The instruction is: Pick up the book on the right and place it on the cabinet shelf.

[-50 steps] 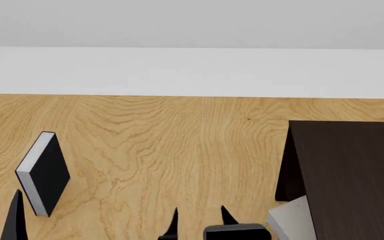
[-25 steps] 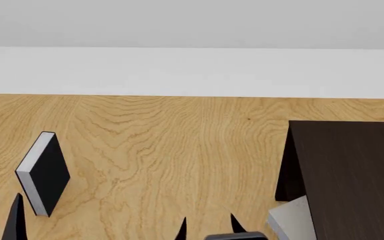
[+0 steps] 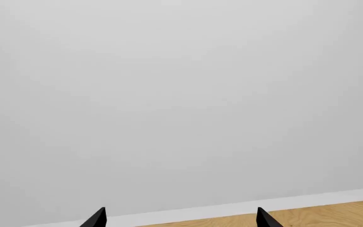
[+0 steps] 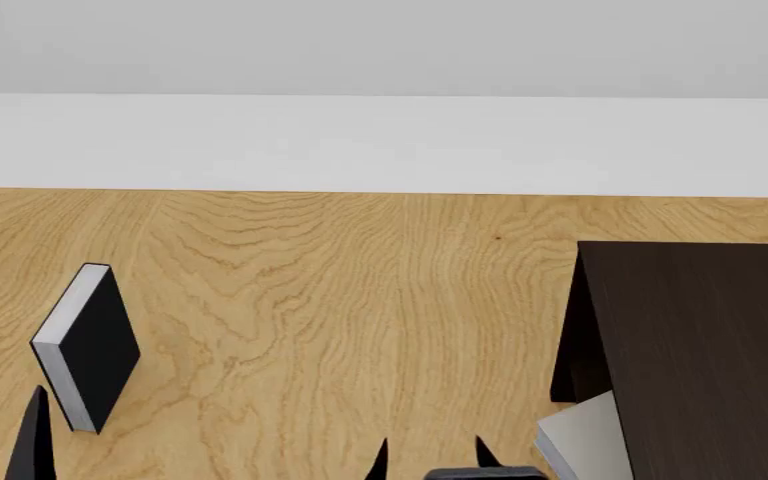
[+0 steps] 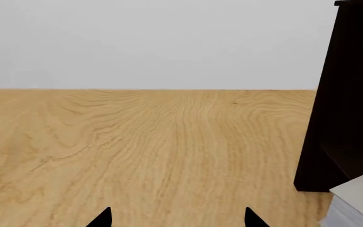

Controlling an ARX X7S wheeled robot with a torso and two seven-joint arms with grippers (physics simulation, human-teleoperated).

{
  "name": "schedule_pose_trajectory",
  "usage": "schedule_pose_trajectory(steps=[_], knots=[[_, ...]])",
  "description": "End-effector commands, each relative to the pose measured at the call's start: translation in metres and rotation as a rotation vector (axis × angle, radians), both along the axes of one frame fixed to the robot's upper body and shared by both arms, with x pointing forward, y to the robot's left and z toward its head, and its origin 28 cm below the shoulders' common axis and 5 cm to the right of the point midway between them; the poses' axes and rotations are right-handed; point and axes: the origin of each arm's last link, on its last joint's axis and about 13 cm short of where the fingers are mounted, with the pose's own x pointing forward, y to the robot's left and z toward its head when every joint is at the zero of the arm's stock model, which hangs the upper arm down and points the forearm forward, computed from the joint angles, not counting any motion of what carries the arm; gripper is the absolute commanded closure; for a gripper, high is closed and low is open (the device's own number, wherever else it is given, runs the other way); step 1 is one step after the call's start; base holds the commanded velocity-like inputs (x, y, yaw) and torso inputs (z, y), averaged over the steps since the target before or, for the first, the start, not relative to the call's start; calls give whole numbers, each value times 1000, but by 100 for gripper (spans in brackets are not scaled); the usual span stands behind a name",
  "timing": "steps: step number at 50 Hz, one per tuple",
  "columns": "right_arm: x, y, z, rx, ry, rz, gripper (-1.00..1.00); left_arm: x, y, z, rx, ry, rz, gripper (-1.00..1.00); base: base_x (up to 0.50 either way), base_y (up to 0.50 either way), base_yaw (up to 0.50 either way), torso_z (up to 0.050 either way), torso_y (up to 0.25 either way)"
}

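The light-grey book [image 4: 582, 440] lies at the bottom right of the head view, tucked against the foot of the dark cabinet shelf [image 4: 704, 340]. In the right wrist view the book [image 5: 360, 197] shows one corner beside the cabinet shelf [image 5: 351, 94]. My right gripper [image 4: 434, 462] is open and empty, low over the wooden floor just left of the book. My left gripper [image 3: 180, 218] is open too, with nothing between its tips; one of its fingertips [image 4: 32, 432] shows at the head view's bottom left.
A black-covered book with white pages [image 4: 87, 343] stands upright at the left, next to my left fingertip. A white wall [image 4: 384, 140] runs along the far edge of the wooden floor [image 4: 331, 290].
My right gripper has slid to the right, toward the grey book, and sunk lower in the head view. The left gripper and both books have stayed put.
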Motion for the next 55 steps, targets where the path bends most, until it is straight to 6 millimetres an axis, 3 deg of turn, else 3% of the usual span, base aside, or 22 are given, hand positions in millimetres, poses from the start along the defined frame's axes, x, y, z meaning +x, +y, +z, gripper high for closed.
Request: schedule_pose_trajectory(steps=[1, 24, 45, 50, 55], knots=[[0, -4, -2, 3, 31, -31, -100, 0, 1, -1, 1, 2, 0, -100, 0, 0, 0, 0, 0], [9, -36, 3, -36, 24, -275, -100, -2, 0, 0, 2, 0, -1, -100, 0, 0, 0, 0, 0], [18, -53, 9, -52, 45, -355, -100, 0, 1, 2, 10, 0, -3, -100, 0, -1, -1, 0, 0], [24, -66, 15, -69, 49, -418, -100, -2, 1, 2, 18, 6, 4, -100, 0, 0, -2, 0, 0], [26, -98, 20, -75, 47, -568, -100, -6, 3, 3, 36, 17, 17, -100, 0, -1, -3, 0, 0]])
